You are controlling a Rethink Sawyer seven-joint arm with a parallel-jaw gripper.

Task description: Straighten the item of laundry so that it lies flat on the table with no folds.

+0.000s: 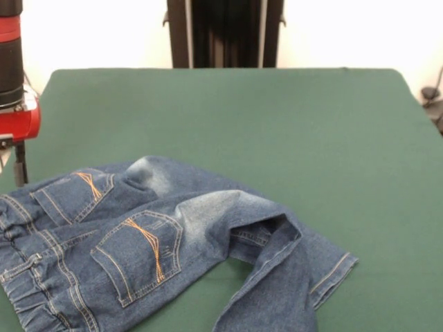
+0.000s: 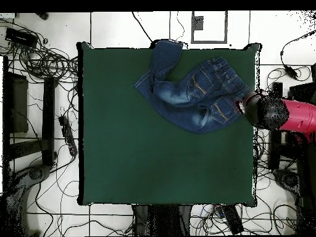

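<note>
**Jeans bunched at the table corner, one leg bent sideways**

You have the jeans (image 1: 159,242) lying back-side up near the front-left corner of the table (image 1: 277,124) in the front view, waistband (image 1: 31,277) at the left, both orange-stitched pockets showing. One leg runs along the far side with a soft hump in it. The other leg bends sideways toward the near table edge, its cuff (image 1: 332,273) lying at that edge and a tuck of cloth standing up where the two legs meet.

The arm (image 1: 14,76) hangs at the left edge, just beside the waistband; from above its red body (image 2: 290,117) sits over the table's edge next to the waist. You cannot tell whether the gripper is wide or narrow.

My judgement: the bent leg is the fault to cure, not the waist. Take its cuff by a single layer at its outer corner, lift only enough to free the fold, and draw it away from the waistband along the other leg's line. Pulling sideways would likely drag the whole garment, which already lies close to the edge and could slide off.
</note>
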